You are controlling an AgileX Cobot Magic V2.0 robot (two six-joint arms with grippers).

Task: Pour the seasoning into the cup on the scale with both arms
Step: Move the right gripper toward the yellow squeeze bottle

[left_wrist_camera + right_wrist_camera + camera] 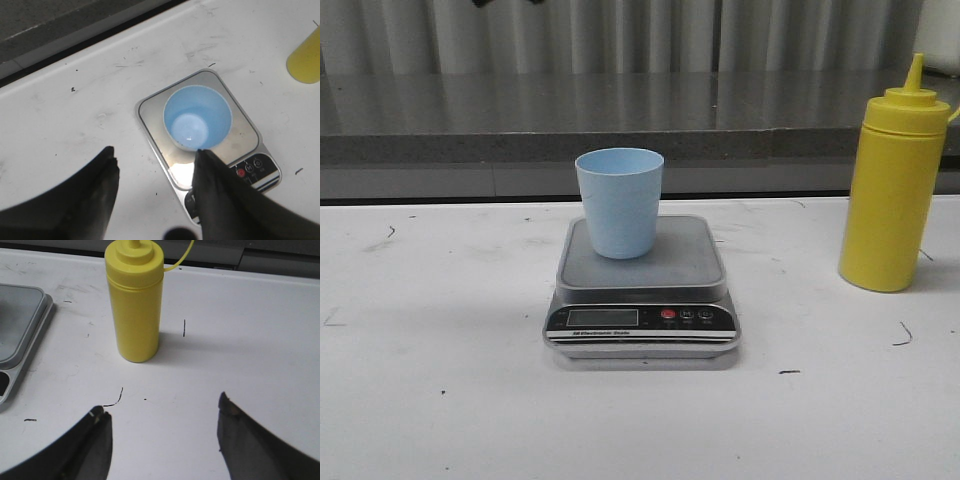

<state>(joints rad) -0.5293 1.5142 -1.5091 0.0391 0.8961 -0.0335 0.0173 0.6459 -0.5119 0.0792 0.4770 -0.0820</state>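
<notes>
Both claws gape empty, the left claw (155, 190) above the cup (619, 202) on the scale (642, 290), the right claw (162, 432) facing the bottle (134, 300), seemingly ready to grasp.

The left hand (155, 172) hung above the white worktop (75, 115) with its two dark fingers (102, 185) spread apart and nothing between them. The light blue cup (197, 118) stood upright on the steel platform of the scale (250, 135), seen from above, its inside showing no contents. One fingertip overlapped the cup's rim in this view; contact could not be judged. The scale's front panel showed one red button (240, 173). The yellow seasoning bottle (306, 62) stood well apart at the frame edge.
</notes>
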